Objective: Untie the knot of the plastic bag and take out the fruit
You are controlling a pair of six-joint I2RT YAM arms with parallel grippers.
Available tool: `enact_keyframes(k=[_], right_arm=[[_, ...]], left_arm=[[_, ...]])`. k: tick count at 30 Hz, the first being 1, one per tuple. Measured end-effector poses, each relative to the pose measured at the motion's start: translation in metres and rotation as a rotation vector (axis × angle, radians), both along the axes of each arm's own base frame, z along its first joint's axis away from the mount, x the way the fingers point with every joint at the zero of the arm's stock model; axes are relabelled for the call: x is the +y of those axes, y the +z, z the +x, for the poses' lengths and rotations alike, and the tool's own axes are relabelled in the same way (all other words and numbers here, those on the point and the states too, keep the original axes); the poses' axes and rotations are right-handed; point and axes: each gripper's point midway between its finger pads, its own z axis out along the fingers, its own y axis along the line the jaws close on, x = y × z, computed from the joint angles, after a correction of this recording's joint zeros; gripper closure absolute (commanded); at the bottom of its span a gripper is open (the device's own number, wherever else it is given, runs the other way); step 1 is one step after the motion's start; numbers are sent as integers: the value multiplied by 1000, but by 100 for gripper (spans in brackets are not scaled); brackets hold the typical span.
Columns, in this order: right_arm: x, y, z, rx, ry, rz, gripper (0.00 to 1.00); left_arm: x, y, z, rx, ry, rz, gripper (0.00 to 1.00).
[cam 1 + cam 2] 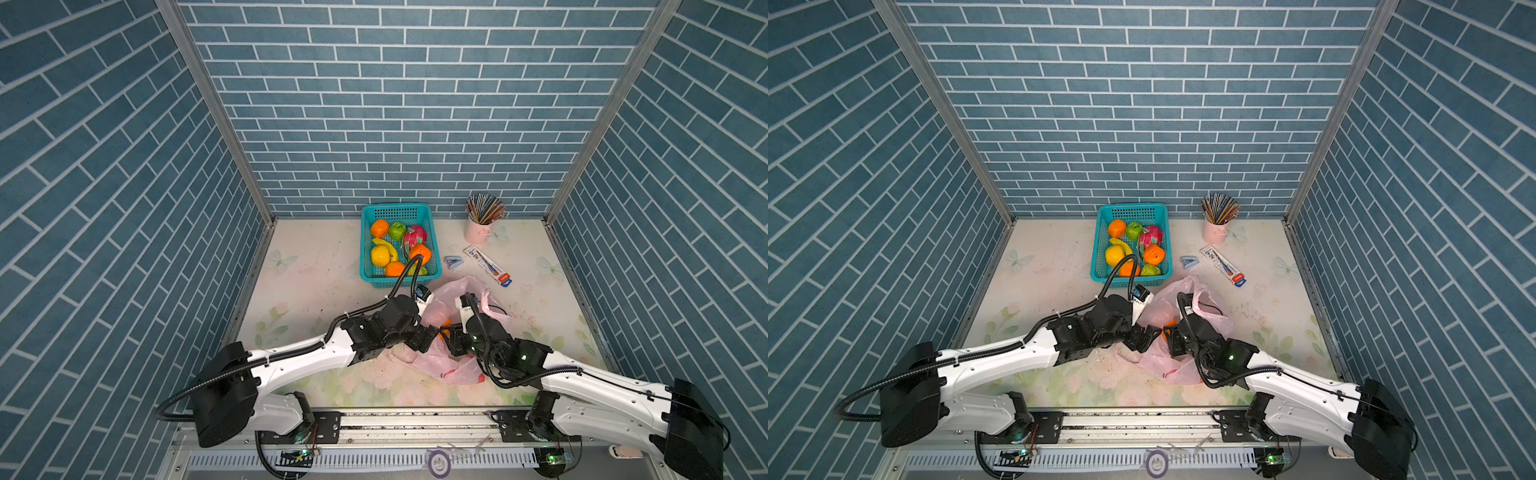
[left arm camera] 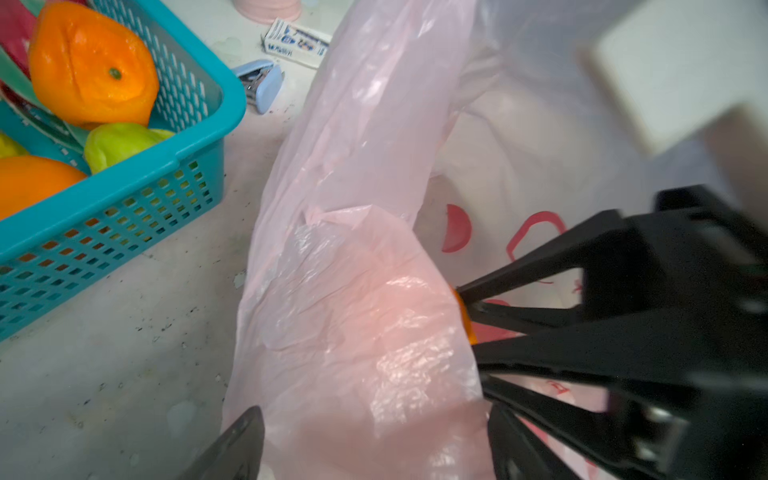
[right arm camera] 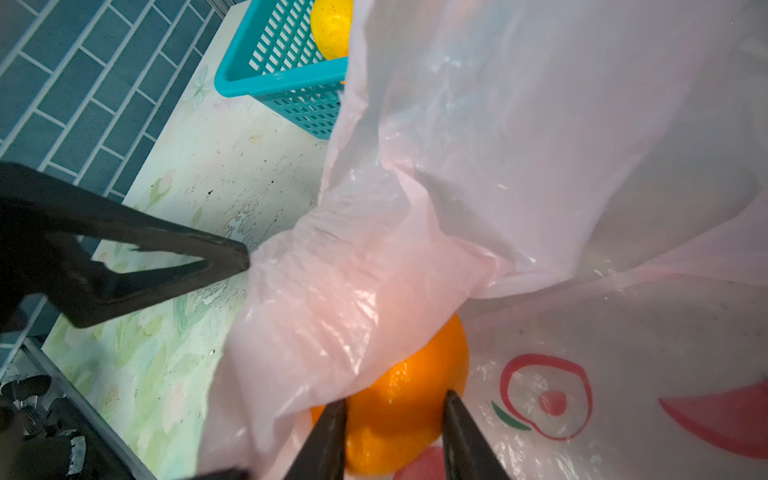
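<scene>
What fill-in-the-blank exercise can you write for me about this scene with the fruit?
1. The right gripper grips an orange inside the ___ plastic bag.
2. The yellow banana lies in the teal ___.
3. The left gripper, near the bag, has its jaws ___.
Missing words: pink; basket; open.

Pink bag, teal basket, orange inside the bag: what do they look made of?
Looks like: plastic bag, thin translucent pink film, glossy, crinkled; basket, rigid teal plastic, moulded perforated walls; orange, likely plastic or foam toy, dimpled, faintly shiny skin.
</scene>
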Motion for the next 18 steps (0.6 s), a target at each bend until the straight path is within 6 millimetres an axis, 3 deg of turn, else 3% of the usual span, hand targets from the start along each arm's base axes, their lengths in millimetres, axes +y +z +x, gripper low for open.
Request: enact_keyframes(k=[5, 10, 13, 18], right_arm=[[-1, -1, 0, -1, -5, -4, 64], [-2, -1, 1, 2, -10, -3, 64], [-2, -1, 0, 6, -10, -3, 64], [-6, 0, -4, 14, -3, -5, 65]], left_arm=[[4, -13, 6, -10, 27, 54, 59], [7, -11, 10, -30, 55, 63, 85], [11, -11, 14, -32, 78, 71, 91], [20, -13, 22, -35, 114, 88, 92]])
